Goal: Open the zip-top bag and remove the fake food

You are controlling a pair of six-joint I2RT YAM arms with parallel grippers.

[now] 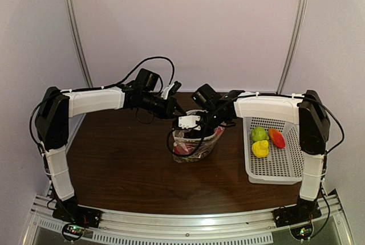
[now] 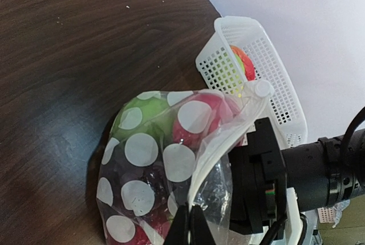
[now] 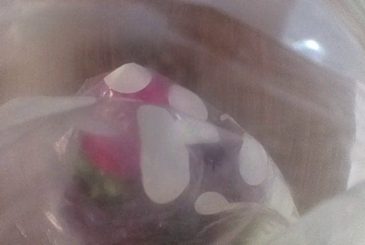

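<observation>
The zip-top bag stands in the middle of the table, clear with white dots. Fake food shows inside it: a green fruit, a pink-red fruit and dark purple grapes. My left gripper is shut on the bag's white zip rim and holds the mouth up. My right gripper reaches down into the bag's mouth; its black body is beside the rim. The right wrist view is blurred by plastic, showing dots and pink fruit; its fingers are hidden.
A white perforated basket stands right of the bag and holds a green fruit, a yellow fruit and a red-orange fruit. It also shows in the left wrist view. Walls close the table's back and sides.
</observation>
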